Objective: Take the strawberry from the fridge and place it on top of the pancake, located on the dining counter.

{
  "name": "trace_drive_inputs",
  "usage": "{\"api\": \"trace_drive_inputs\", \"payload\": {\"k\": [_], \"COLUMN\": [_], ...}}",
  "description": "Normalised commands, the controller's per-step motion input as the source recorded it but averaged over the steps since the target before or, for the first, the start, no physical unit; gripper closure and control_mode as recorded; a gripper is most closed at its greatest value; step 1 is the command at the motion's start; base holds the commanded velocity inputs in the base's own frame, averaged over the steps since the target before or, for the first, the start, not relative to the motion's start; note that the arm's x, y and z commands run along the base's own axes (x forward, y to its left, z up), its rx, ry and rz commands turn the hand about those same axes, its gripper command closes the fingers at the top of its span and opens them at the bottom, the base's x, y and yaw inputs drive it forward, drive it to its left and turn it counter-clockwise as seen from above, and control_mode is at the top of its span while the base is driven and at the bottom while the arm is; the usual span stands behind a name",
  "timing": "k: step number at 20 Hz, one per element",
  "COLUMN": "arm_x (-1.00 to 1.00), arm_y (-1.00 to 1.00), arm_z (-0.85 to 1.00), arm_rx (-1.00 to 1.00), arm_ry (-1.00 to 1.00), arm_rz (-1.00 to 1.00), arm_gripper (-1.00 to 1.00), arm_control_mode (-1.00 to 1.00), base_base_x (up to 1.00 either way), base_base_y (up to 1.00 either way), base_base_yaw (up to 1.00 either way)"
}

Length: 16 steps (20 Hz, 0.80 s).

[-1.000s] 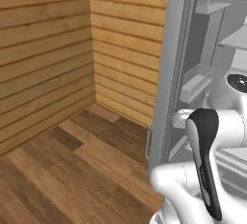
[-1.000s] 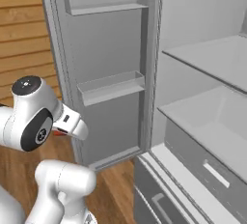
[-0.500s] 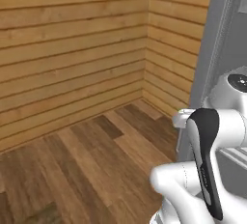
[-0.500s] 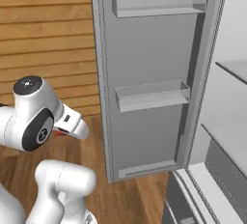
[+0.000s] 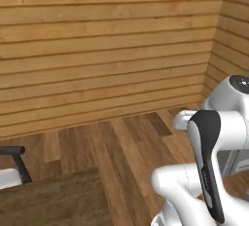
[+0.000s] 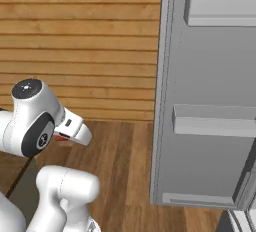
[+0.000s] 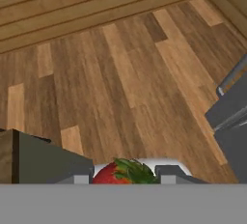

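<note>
The gripper [image 7: 124, 174] pinches the strawberry [image 7: 120, 172], clear of the fridge [image 6: 210, 101]; carrying it to the pancake remains.

We see only the top of the small red strawberry with green leaves [image 7: 120, 172] between the hand's [image 7: 123, 175] dark fingertips [image 7: 79, 175]; its lower part is hidden. The tall light-grey fridge's open door [image 6: 210, 101] runs past the picture's top and right edges.
</note>
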Motion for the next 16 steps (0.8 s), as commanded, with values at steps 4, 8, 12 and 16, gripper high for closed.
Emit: {"api": "trace_drive_inputs", "payload": {"k": [4, 8, 12, 16], "arm_x": [0.00, 0.00, 0.00, 0.00], "arm_y": [0.00, 0.00, 0.00, 0.00], "arm_z": [0.00, 0.00, 0.00, 0.00], "arm_rx": [0.00, 0.00, 0.00, 0.00], "arm_ry": [0.00, 0.00, 0.00, 0.00], "arm_rz": [0.00, 0.00, 0.00, 0.00], "arm_gripper": [1.00, 1.00, 1.00, 1.00], "arm_control_mode": [1.00, 1.00, 1.00, 1.00], "base_base_x": [0.44, 1.00, 1.00, 1.00], "base_base_y": [0.55, 0.06, -0.12, 0.01], "base_base_yaw": [0.13, 0.00, 0.00, 0.00]}}
